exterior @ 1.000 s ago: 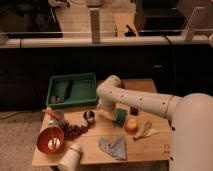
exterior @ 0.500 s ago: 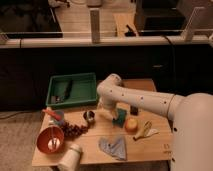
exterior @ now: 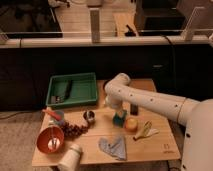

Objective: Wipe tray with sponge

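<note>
Nearest, a cloth (exterior: 112, 147) and a bowl (exterior: 50, 139) are noted on the table (exterior: 165, 150). At mid-table a green block, taken to be the sponge (exterior: 119, 119), is found just beside an orange (exterior: 131, 124). The gripper (exterior: 115, 107) is held directly over it (open or closed cannot be told). The tray (exterior: 72, 103) lies beyond, to the left, not yet wiped. The pick-up step is judged in hand; next, a secure grasp and a carry to the tray are called for.

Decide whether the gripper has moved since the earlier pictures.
Yes. The gripper has moved over the teal block, just left of the orange and right of the green tray.
</note>
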Motion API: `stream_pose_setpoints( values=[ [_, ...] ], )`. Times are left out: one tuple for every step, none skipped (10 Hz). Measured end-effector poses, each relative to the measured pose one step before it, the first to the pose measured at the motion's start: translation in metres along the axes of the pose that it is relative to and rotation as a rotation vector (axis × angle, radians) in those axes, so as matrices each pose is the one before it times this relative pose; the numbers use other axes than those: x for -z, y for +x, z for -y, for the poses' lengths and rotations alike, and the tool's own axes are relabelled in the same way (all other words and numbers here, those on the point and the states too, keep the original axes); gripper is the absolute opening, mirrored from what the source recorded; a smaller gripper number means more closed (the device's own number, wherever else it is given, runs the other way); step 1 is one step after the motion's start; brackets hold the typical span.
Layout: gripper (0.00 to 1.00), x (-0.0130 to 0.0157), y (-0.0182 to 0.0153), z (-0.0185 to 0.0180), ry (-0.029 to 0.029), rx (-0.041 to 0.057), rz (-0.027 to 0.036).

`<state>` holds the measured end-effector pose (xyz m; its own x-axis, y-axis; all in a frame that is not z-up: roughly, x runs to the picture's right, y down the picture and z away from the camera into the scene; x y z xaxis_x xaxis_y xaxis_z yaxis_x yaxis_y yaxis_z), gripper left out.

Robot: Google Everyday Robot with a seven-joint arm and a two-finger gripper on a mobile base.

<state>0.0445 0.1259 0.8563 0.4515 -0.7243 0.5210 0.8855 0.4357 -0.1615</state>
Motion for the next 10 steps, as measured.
stream_pose_setpoints(
  values=[
    [0.8,-0.00202,0.00109,-0.00287,0.00714,0.02176,-0.0068],
    [0.8,-0.00181,-0.00027,-0.00295,-0.00011,0.01067,-0.00188],
    [0.8,-0.00266,0.00002,-0.00336,-0.00557,0.01119,-0.00316],
    [0.8,-0.00274,-0.00107,-0.00163,-0.00455,0.00974,0.00115],
    [0.8,-0.00333,-0.00062,-0.00212,-0.0052,0.01107,0.00013],
    [0.8,-0.00246,0.00017,-0.0026,-0.00366,0.00815,-0.00181],
    [0.8,-0.00356,-0.00087,-0.00342,-0.00506,0.00638,0.00193],
    [0.8,-0.00258,0.00015,-0.00191,-0.00335,0.00385,-0.00146],
    [0.8,-0.00239,-0.0005,-0.0009,-0.00209,0.003,0.0],
    [0.8,-0.00173,0.00013,-0.00348,-0.00354,-0.003,-0.00154]
  ],
)
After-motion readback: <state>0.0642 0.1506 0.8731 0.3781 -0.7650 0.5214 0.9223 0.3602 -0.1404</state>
